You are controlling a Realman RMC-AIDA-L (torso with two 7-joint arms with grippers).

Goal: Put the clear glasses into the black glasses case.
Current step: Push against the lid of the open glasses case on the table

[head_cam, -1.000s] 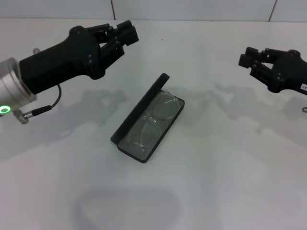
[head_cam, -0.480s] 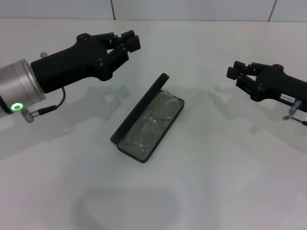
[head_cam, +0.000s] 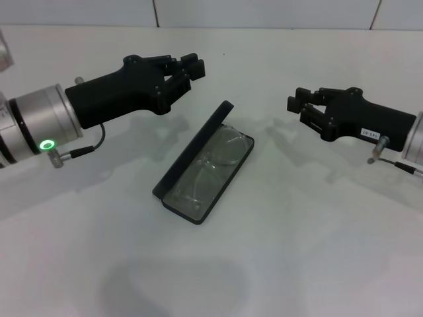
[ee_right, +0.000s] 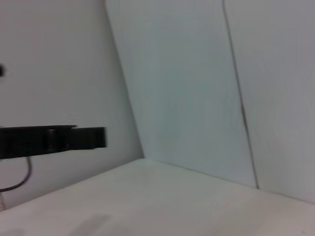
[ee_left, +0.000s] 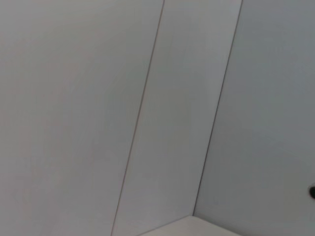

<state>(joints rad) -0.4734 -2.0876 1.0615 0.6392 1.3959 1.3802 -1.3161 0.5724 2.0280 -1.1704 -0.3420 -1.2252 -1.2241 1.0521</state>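
Two black grippers hover above a white table (head_cam: 317,251): the left gripper (head_cam: 190,66) far left, the right gripper (head_cam: 295,104) at right, fingers nearly closed on the left, partly open on the right. Between them lies the open black rectangular glasses case (head_cam: 198,168), long axis running near-left to far-right, lid raised along its left edge. Transparent plastic glasses (head_cam: 210,168) rest inside, lengthwise on grey lining.

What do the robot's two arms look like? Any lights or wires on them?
Both end in matte black, multi-fingered grippers: left gripper, right gripper. The left has a silver wrist collar with a green ring light and a thin black cable. The right carries a small white label.
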